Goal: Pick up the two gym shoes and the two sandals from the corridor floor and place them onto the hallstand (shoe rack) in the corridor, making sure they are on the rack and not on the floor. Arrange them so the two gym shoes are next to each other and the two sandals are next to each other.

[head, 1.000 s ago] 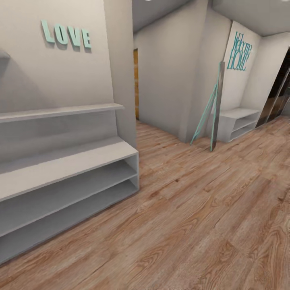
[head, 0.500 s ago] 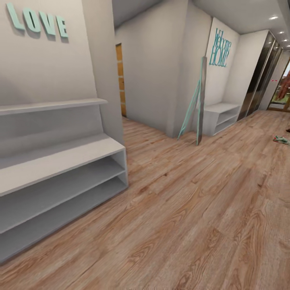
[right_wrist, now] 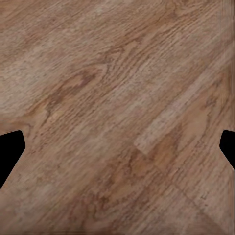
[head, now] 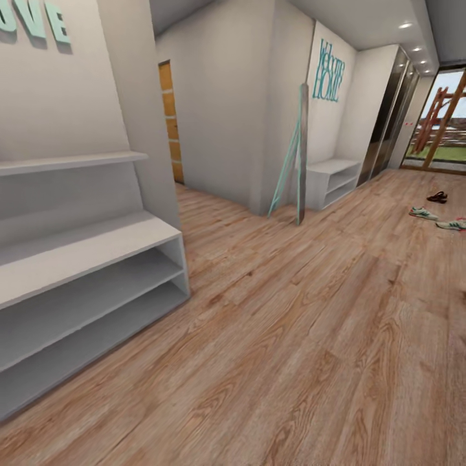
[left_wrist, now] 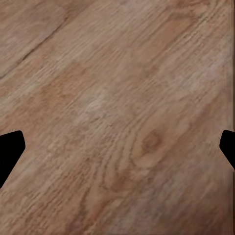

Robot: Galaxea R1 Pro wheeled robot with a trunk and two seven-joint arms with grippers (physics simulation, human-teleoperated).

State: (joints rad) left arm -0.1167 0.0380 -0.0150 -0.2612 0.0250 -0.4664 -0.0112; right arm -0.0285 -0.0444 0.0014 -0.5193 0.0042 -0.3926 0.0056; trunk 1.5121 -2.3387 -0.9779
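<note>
Panning right is what's changed: the whole head view has swung over, so the LOVE letters (head: 35,22) are sliding off the left edge and the far end of the corridor has come into view. That's the camera turning, not stuff moving.

So now the shoes finally show up. Two gym shoes (head: 424,213) lie flat on the corridor floor (head: 291,336) far off toward the glass door (head: 440,123), well apart from the hallstand (head: 84,272). The nearer one has its long axis running roughly across the view; the second one (head: 451,224) sits just beside it, similar angle. Too small to tell toe from heel. One dark sandal (head: 437,197) lies a bit further back, also crosswise-ish; I can spot only that one.

The hallstand's bench top and both low shelves look ready to take them. A smaller shelf unit (head: 333,181) and a leaning mirror (head: 299,155) stand by the Welcome Home lettering (head: 328,77).

Left end effector (left_wrist: 117,152) and right end effector (right_wrist: 117,152) both hang over bare planks, fingertips spread wide, holding nothing. My guess is they're parked while the base drives over.
</note>
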